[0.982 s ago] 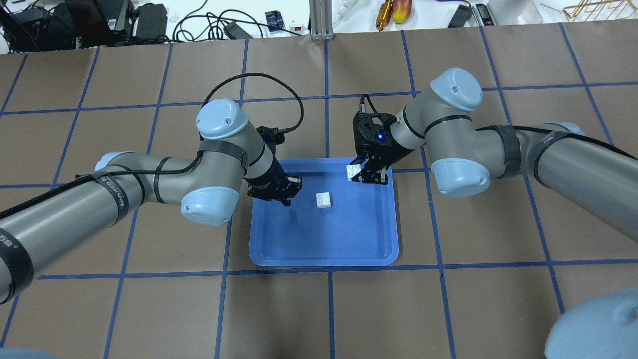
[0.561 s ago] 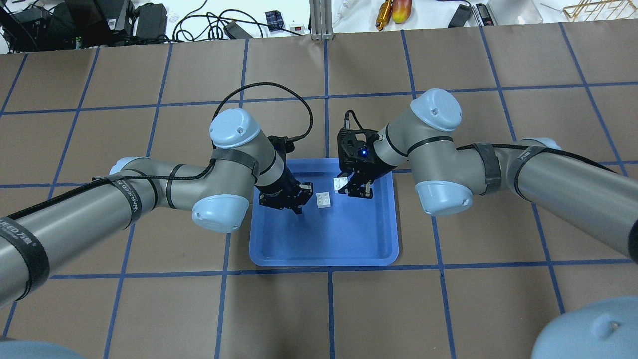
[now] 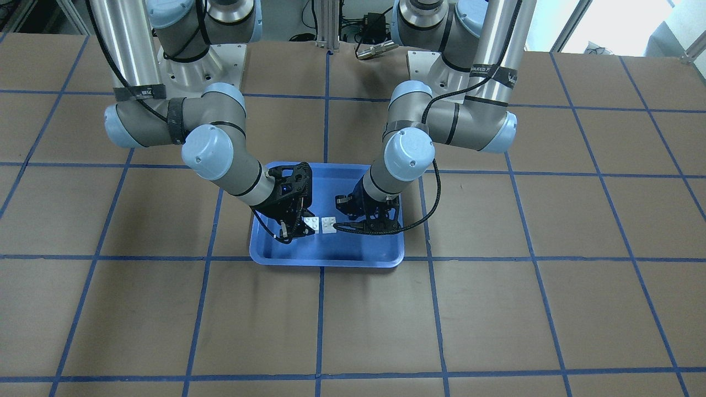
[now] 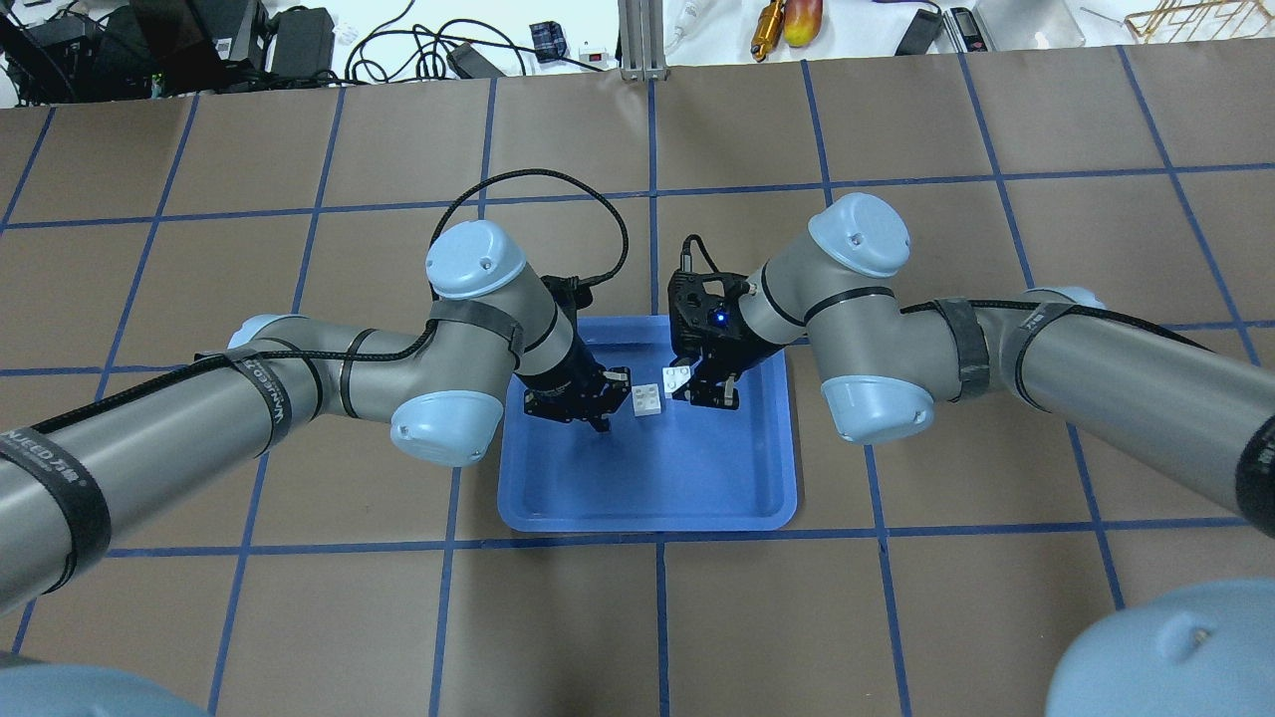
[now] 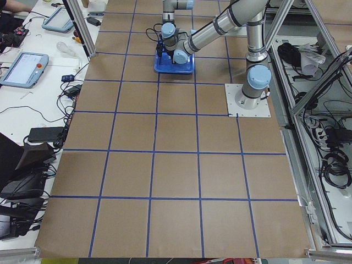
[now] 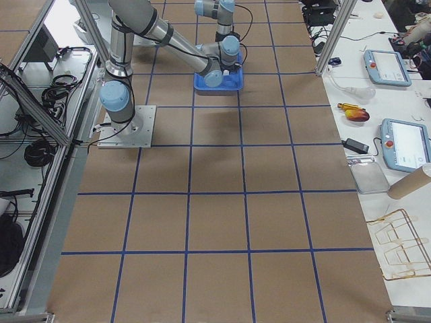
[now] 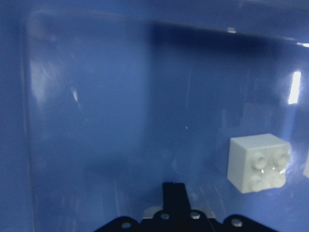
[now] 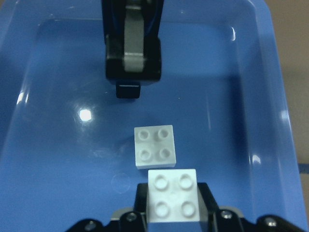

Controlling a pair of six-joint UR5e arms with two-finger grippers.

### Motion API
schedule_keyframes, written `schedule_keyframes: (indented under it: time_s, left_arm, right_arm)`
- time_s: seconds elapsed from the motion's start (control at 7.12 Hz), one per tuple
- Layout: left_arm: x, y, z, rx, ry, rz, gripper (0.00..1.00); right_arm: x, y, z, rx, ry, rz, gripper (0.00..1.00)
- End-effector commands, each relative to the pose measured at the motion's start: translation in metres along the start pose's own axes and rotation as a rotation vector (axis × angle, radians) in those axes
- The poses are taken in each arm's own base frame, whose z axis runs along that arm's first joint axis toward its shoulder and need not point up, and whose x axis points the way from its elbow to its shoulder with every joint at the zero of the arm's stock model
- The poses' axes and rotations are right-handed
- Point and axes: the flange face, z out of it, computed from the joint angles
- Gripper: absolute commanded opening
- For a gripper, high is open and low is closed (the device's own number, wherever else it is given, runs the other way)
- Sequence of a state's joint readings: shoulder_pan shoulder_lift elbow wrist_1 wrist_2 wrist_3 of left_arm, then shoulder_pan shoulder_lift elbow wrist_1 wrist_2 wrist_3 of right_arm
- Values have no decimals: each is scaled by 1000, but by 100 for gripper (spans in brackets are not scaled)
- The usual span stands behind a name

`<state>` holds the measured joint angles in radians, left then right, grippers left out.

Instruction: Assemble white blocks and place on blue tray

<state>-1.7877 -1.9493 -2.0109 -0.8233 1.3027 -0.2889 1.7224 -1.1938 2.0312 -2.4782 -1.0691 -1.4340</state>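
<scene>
The blue tray (image 4: 677, 478) lies at the table's middle. One white four-stud block (image 4: 647, 399) sits on its floor, studs up. My right gripper (image 4: 692, 383) is shut on a second white block (image 4: 678, 377) and holds it just above and beside the loose one. In the right wrist view the held block (image 8: 173, 195) is close below the loose block (image 8: 154, 146). My left gripper (image 4: 605, 413) is shut and empty, its tip low over the tray just left of the loose block (image 7: 258, 162). It shows in the right wrist view (image 8: 128, 89) too.
Brown table with a blue tape grid all round the tray. Cables and power supplies (image 4: 199, 40) and an aluminium post (image 4: 642, 40) lie beyond the far edge. Both forearms reach in low from the sides.
My right gripper has carried its block left and nearer, up to the loose block. My left gripper has moved right, closer to the loose block. The loose block has not moved.
</scene>
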Motion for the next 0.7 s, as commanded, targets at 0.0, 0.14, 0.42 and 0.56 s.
schedule_keyframes:
  time_s: [0.0, 0.14, 0.42, 0.56]
  left_arm:
    - [2, -2, -1, 11, 2, 5, 0]
    - [2, 0, -2, 13, 3, 5, 0]
    - [9, 5, -5, 17, 6, 7, 0]
    - [8, 5, -5, 19, 3, 21, 0]
  right_arm:
    - [-2, 0, 5, -3, -10, 20, 0]
    - [-3, 1, 13, -4, -23, 22, 0]
    - [-2, 5, 17, -17, -17, 21, 0]
    - [-1, 6, 17, -36, -14, 24, 0]
